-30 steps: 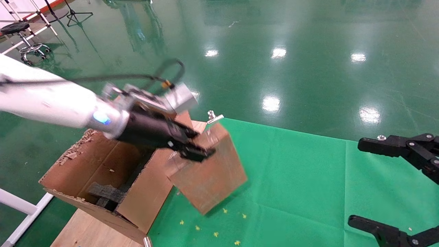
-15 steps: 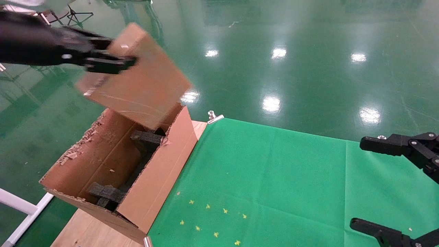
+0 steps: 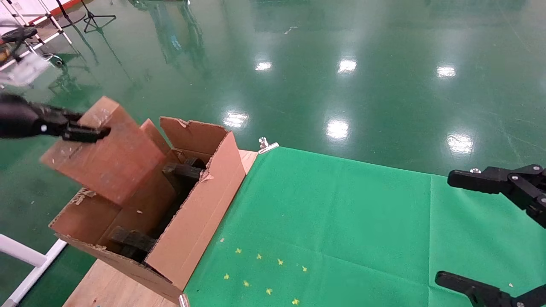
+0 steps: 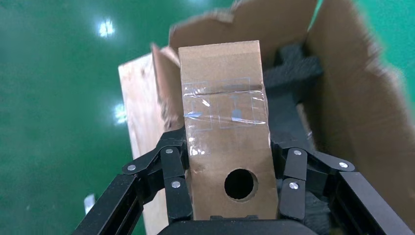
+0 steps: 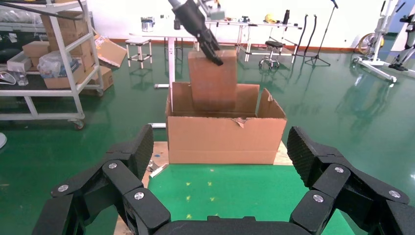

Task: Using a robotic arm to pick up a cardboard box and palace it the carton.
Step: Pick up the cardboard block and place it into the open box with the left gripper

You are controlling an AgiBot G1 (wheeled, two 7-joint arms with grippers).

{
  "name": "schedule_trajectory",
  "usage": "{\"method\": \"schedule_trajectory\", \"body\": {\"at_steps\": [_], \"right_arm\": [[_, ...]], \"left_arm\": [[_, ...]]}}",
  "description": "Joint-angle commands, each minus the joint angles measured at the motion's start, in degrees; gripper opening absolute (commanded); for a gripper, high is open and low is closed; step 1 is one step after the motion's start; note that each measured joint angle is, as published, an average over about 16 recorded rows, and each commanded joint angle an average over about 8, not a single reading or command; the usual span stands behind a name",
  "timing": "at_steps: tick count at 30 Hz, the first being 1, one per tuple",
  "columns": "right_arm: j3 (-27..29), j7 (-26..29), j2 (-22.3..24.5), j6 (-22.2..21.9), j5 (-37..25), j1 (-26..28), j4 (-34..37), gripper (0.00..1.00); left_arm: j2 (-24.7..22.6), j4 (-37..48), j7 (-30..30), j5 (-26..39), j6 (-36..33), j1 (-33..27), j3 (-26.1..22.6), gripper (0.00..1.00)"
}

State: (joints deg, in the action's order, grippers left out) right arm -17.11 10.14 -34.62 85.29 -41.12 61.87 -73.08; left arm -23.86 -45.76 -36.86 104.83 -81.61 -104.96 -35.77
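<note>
The scuffed brown cardboard box (image 3: 108, 157), taped and with a round hole, hangs tilted over the carton (image 3: 200, 213) at frame left, clamped by the left gripper (image 3: 83, 132). The right gripper (image 3: 490, 230) waits spread at far right.

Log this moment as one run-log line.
left gripper: shut on cardboard box | box: tilted, lower end inside carton | right gripper: open, idle over green cloth
</note>
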Motion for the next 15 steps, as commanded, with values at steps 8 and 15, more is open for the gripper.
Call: {"method": "schedule_trajectory", "body": {"at_steps": [8,15], "right_arm": [[-0.02,-0.01,0.01,-0.01,0.01,0.00,0.00,1.00],[-0.04,-0.02,0.02,-0.02,0.03,0.01,0.00,1.00]], "left_arm": [[-3.03,8.29,2.45,1.43,7.31,4.43,-1.04,0.00],[-6.34,13.75,2.59,1.89,13.57,6.89,-1.17,0.00]]}}
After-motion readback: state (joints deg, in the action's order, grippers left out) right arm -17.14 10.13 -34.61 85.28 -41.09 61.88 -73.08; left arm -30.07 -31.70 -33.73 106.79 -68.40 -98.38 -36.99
